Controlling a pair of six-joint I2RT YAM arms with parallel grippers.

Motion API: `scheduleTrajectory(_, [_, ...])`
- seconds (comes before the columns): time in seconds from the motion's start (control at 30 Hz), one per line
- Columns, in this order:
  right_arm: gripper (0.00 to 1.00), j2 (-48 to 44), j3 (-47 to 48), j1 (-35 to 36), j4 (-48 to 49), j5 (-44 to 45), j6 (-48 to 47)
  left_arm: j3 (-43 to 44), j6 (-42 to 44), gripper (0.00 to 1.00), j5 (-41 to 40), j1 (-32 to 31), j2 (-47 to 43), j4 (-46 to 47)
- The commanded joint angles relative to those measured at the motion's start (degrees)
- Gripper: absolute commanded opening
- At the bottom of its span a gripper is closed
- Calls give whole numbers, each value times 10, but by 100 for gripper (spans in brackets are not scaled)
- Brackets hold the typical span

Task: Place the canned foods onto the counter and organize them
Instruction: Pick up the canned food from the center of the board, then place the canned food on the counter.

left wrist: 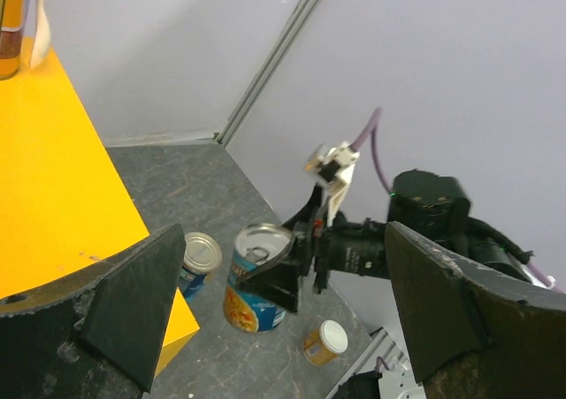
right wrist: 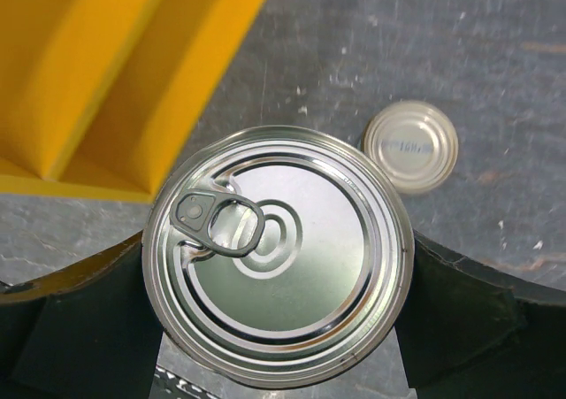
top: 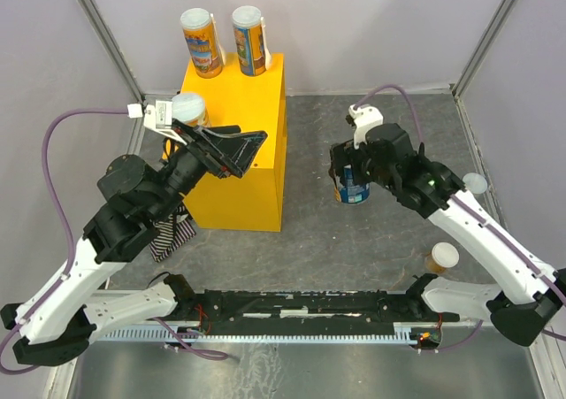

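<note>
The yellow counter (top: 252,125) stands left of centre. Two tall cans, one orange-labelled (top: 201,41) and one blue-and-yellow (top: 250,43), stand at its back edge. A white-lidded can (top: 188,109) shows at its left edge, partly hidden by my left arm. My left gripper (top: 250,156) hovers over the counter, wide open and empty (left wrist: 283,231). My right gripper (top: 354,180) is shut on a blue-and-yellow pull-tab can (right wrist: 279,253) to the right of the counter; the can also shows in the left wrist view (left wrist: 255,284). A small silver-topped can (left wrist: 202,254) stands by the counter's corner.
Two small white-lidded cans stand on the grey floor at the right, one far right (top: 476,184) and one nearer the front (top: 442,257). A striped cloth (top: 170,237) lies under my left arm. Grey walls close in the sides and back.
</note>
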Motion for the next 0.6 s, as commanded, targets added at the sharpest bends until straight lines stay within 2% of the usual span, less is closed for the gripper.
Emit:
scheduleTrajectory(0.0, [2,-16,106,3,63,22,-27,10,0,100,-26,1,-3,9])
scheduleTrajectory(0.3, [2,34,235,2,78,14,-61,27,-5,100,-26,1,4,3])
scheduleTrajectory(0.57, [2,85,325,2,109,-8,-78,61,-8,100,11,0,23,-5])
